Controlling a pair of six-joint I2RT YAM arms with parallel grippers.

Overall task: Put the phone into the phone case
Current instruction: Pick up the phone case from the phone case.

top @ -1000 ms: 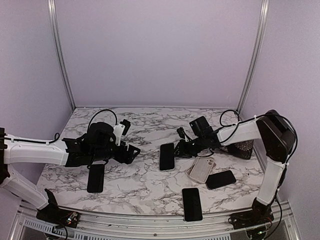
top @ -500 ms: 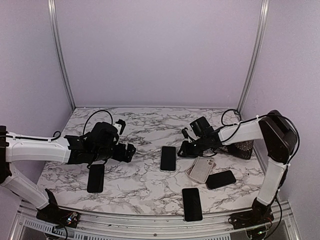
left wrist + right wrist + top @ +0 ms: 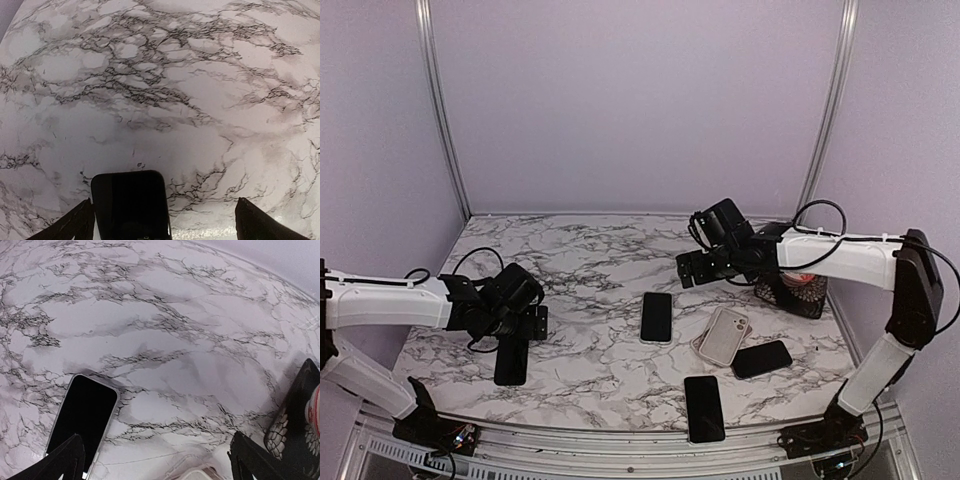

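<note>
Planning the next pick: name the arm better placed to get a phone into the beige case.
Probably right. The open right gripper hovers just behind the silver-edged black phone, which lies beside the beige rounded phone case. The left gripper, also open, is over a plain black phone far from that case.

phone (image 3: 656, 316): black screen up, silver-edged, lying flat | phone case (image 3: 723, 336): beige, flat, just right of phone

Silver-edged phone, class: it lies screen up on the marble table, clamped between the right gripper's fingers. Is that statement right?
No. The silver-edged phone lies screen up on the marble table, but it is not clamped: the right gripper is open, holds nothing and is apart from the phone. The right wrist view shows this.
</note>
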